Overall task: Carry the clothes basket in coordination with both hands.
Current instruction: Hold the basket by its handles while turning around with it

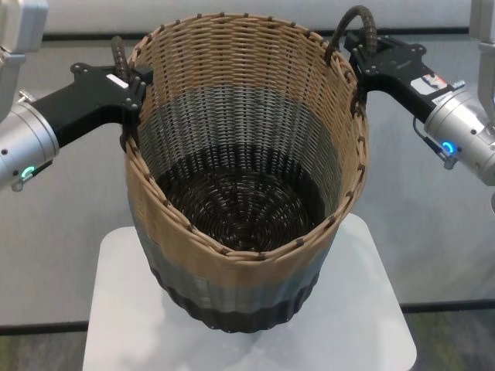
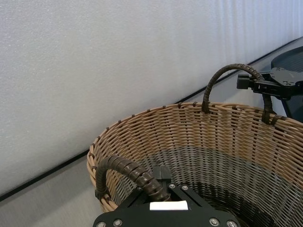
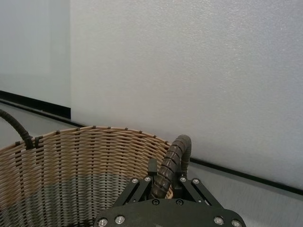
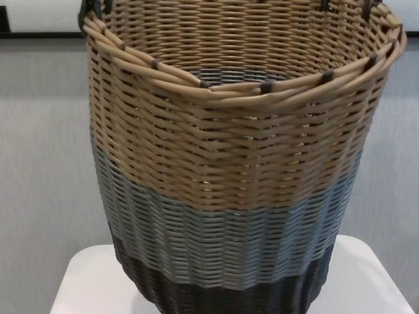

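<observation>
1. The basket [image 1: 240, 185] stood upright over a small white counter [image 1: 116, 325], right in front of the robot. Whether its base rested on the counter or hung just above it could not be told.
2. The left end effector [image 1: 133, 97] was pressed shut on nothing, hooked through the left handle [image 1: 118, 52], its black fingers against the basket's rim.
3. The right end effector [image 1: 357, 58] was clamped shut on the right handle [image 1: 357, 23]; the right wrist view showed the wrapped loop [image 3: 173, 161] rising between its fingers.
4. The basket looked light and empty, with only the dark woven floor showing inside. Its wicker walls seemed fairly stiff, though likely to flex a little if squeezed or pulled unevenly.
5. The two wrapped loops were the sensible places to hold: their ribbed wrapping should resist slipping, and they sat on opposite sides of the rim, so the load would balance.
6. Because the basket was tall and held only at the top, uneven movement of the arms would probably tilt or twist it.
7. Count: one basket, two handles, two end effectors, one counter.
</observation>
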{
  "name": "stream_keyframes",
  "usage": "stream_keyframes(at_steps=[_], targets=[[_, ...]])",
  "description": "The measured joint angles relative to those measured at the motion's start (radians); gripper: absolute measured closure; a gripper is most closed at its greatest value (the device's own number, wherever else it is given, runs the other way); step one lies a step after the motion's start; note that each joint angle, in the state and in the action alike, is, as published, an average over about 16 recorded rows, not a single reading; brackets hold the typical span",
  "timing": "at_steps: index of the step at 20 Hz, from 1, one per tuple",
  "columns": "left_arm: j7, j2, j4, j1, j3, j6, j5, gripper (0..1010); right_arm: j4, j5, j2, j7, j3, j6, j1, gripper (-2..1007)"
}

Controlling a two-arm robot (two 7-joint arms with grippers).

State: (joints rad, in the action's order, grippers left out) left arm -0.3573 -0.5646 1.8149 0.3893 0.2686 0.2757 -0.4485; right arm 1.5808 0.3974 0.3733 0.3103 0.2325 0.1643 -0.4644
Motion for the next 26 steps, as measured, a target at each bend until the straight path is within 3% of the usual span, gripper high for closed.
stream_keyframes(at_steps=[26], targets=[[-0.004, 0.001, -0.002, 0.0, -0.001, -0.003, -0.002, 1009, -0.001, -0.003, -0.001, -0.001, 0.0, 0.004, -0.001, 833]])
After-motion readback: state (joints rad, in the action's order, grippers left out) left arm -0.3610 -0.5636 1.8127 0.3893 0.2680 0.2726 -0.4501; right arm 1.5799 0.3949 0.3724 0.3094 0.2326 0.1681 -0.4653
